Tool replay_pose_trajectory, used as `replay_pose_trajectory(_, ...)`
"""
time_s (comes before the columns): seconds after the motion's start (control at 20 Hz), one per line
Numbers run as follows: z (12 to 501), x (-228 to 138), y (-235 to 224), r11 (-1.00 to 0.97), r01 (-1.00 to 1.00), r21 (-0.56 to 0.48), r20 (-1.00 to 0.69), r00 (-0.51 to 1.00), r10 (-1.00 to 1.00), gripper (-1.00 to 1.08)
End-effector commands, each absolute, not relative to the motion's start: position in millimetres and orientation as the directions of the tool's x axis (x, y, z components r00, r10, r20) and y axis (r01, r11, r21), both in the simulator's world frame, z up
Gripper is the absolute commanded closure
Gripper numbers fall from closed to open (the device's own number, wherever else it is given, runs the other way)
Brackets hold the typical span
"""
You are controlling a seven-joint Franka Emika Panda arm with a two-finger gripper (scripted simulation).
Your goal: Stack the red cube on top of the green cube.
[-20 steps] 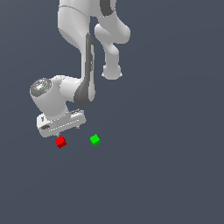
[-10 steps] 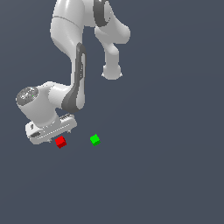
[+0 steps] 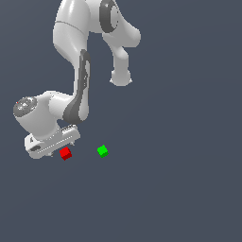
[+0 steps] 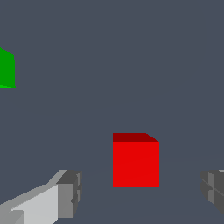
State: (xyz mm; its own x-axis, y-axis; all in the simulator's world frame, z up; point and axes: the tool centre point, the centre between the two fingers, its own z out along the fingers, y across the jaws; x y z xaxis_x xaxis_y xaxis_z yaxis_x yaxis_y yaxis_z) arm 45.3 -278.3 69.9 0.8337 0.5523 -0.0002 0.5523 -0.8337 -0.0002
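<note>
Sitting below the wide-open, empty claw's (image 4: 140, 190) 2 fingers (image 4: 70, 194), the red cube (image 4: 135, 159) touches neither one.

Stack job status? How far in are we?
Done: the hand is near the red cube, open, not yet down around it and not touching it. In hand: nothing gripped, the cube sits on the floor. Left: line up, lower around the cube, close, lift, carry it over to the green cube, which stands apart and bare, and set it on top.
</note>
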Motion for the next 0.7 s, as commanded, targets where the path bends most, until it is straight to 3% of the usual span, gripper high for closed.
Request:
replay_pose_trajectory(0.0,70,45,-278,-0.834,0.553,0.000,0.000,0.834,0.553,-0.92)
replay_pose_trajectory(0.65,21,45,-278,-0.832,0.554,0.000,0.000,0.832,0.554,-0.92)
